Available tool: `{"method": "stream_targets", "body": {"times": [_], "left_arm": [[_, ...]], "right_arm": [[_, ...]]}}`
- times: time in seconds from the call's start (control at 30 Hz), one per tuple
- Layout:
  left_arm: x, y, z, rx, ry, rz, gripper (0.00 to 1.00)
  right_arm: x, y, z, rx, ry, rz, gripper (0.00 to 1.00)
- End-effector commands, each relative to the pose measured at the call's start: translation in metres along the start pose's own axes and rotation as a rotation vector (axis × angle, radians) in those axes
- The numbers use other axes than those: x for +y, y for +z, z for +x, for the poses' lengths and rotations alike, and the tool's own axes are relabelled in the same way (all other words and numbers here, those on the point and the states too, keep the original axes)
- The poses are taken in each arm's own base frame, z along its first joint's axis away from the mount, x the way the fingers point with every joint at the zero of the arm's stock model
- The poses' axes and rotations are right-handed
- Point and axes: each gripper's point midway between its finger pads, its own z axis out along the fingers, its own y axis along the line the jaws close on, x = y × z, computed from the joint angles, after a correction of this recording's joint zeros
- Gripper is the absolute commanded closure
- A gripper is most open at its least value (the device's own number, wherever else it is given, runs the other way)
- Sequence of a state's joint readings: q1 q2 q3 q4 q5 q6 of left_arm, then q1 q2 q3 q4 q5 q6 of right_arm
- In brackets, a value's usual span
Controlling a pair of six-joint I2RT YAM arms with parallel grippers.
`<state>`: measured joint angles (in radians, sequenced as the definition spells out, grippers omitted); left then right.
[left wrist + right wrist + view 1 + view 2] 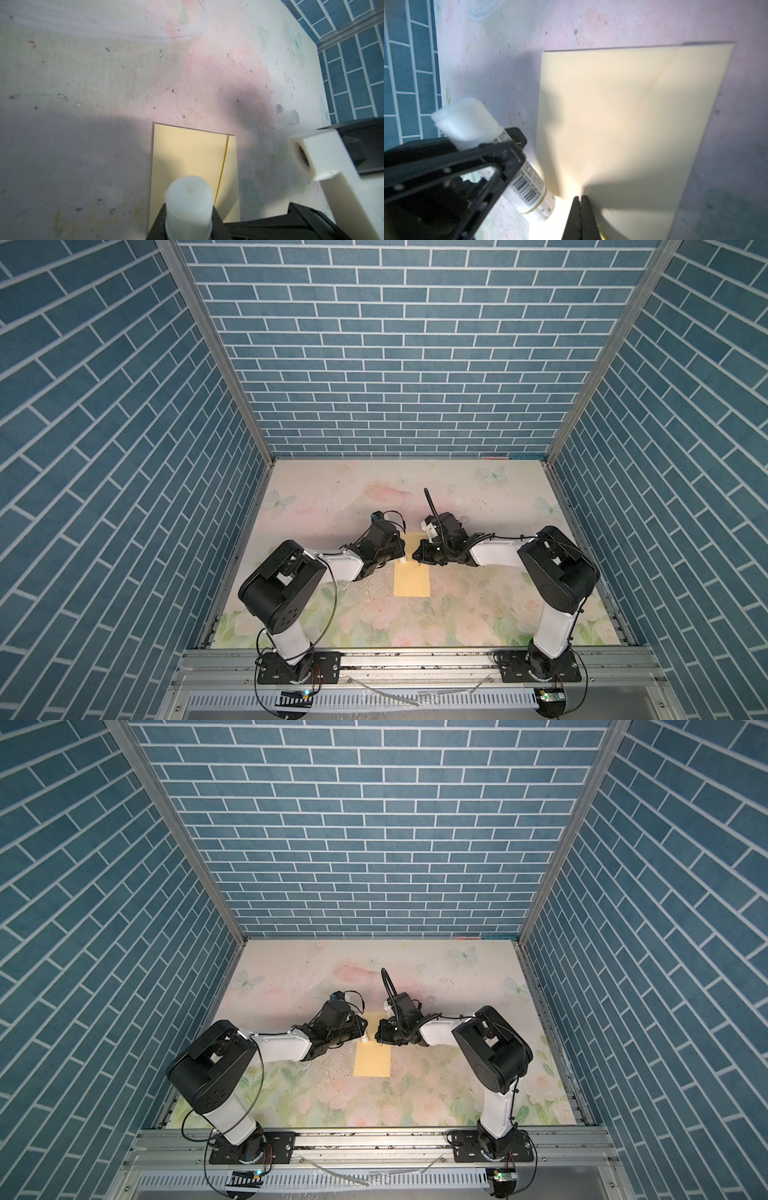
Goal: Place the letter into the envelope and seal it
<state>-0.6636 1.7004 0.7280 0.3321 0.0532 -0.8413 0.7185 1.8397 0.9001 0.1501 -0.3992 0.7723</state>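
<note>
The left tool (391,557) is clamped around the middle of a white glue stick (527,182), its fingers closed on the barcode label. The stick's white end points toward the right arm and hangs at the left edge of the envelope (411,585). The envelope lies flat on the floral bench (332,497) between the 2 arms, long side running from near to far, with 1 thin fold line showing in the left wrist view. Over its far half sits the right tool (580,200), its fingertips pressed together with nothing between them. Whether they touch the paper cannot be told. A small translucent cap (287,120) lies on its side on the bench, apart from the envelope.
</note>
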Motion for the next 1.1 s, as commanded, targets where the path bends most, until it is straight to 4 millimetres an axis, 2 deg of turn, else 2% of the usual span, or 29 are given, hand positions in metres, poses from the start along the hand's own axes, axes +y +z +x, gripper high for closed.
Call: {"method": "stream_targets", "body": {"times": [0.0,0.2,0.3,0.33,0.5,0.67,0.87,1.07], "left_arm": [[0.023,0.004,0.014,0.035,0.011,-0.074,1.00],[0.018,0.002,0.012,0.033,0.014,-0.061,1.00],[0.008,-0.004,0.006,0.022,0.016,-0.031,1.00],[0.002,-0.007,0.001,0.011,0.018,-0.018,1.00],[-0.033,-0.034,-0.026,-0.036,0.066,0.057,1.00],[-0.070,-0.076,-0.058,-0.086,-0.005,0.136,1.00],[-0.099,-0.112,-0.086,-0.044,-0.296,0.281,1.00],[-0.131,-0.136,-0.098,0.038,-0.488,0.432,1.00]], "right_arm": [[0.017,-0.006,-0.003,-0.012,0.035,-0.087,1.00],[0.017,-0.015,-0.002,-0.012,0.016,-0.067,1.00],[0.033,-0.035,-0.013,-0.088,-0.038,-0.106,1.00],[0.040,-0.045,-0.018,-0.124,-0.071,-0.114,0.98],[0.065,-0.096,-0.034,-0.252,-0.241,-0.101,0.67],[0.087,-0.145,-0.040,-0.382,-0.426,-0.096,0.44],[0.128,-0.184,-0.039,-0.597,-0.657,-0.186,0.26],[0.143,-0.199,-0.033,-0.836,-0.953,-0.172,0.25]]}}
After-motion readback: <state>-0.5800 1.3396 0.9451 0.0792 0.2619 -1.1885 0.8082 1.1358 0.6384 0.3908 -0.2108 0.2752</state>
